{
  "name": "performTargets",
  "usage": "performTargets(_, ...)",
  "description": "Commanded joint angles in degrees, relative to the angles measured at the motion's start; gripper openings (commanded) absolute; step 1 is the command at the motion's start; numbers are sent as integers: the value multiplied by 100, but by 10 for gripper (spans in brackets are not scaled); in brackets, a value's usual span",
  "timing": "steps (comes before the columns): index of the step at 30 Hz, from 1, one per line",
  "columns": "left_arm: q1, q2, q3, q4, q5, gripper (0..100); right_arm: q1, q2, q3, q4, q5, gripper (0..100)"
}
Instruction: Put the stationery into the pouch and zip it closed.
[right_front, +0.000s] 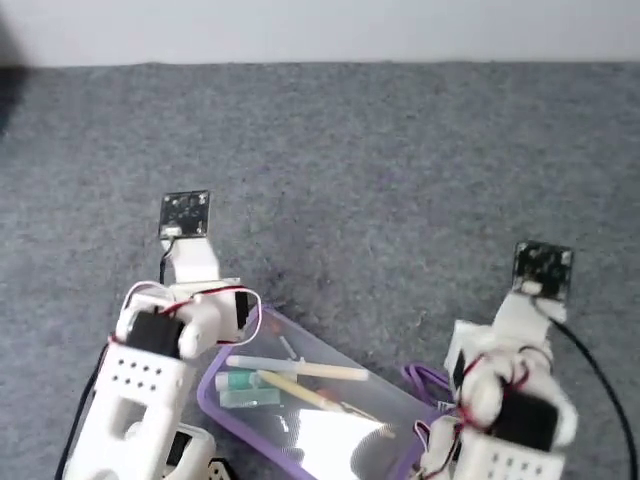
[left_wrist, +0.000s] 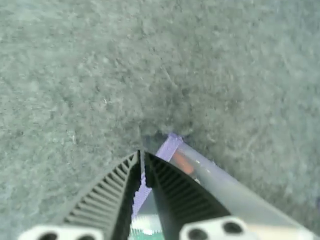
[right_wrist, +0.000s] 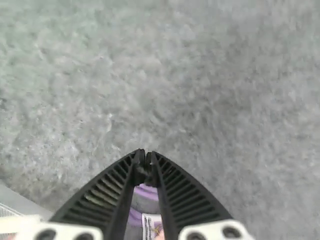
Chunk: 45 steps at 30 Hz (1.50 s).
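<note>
Pouch (right_front: 208, 392) flat on grey carpet (right_front: 380, 170) between both arms, pens (right_front: 300, 370) inside it. Left gripper (left_wrist: 143, 160) clamped on the pouch's purple edge at one corner. Right gripper (right_wrist: 145, 161) pinched on the purple loop (right_wrist: 145, 192) at the opposite end. White wall (right_front: 320, 30) behind.

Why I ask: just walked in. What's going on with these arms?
A clear pouch with purple trim lies on the grey carpet, stationery already inside. The left pincer is shut on the pouch's purple edge at one corner; the right pincer is shut on a purple piece at the other end.
</note>
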Motion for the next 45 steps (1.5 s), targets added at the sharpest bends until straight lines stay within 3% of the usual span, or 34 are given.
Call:
performTargets(1, -70, -782, 224, -273, 62, 14, -189, -1182, 387, -101, -18, 8)
performTargets(5, -290, -1697, 954, -818, 53, 14, -488, -2026, 668, -277, 229, 8)
performTargets(9, -554, -2655, 1824, -1301, -308, 15, -690, -1895, 844, -488, 352, 8)
performTargets(19, -1187, -5336, 3662, -1336, -563, 15, -699, -1930, 2286, -1253, 334, 9)
performTargets(27, -1301, -4993, 3653, -527, -580, 15, -699, -1965, 3393, -1279, 352, 9)
performTargets(34, -1336, -5002, 3644, 334, -563, 15, -699, -1965, 3420, -1024, 334, 9)
performTargets(45, -1327, -5002, 3644, 352, -545, 15, -725, -1965, 3420, -857, 343, 9)
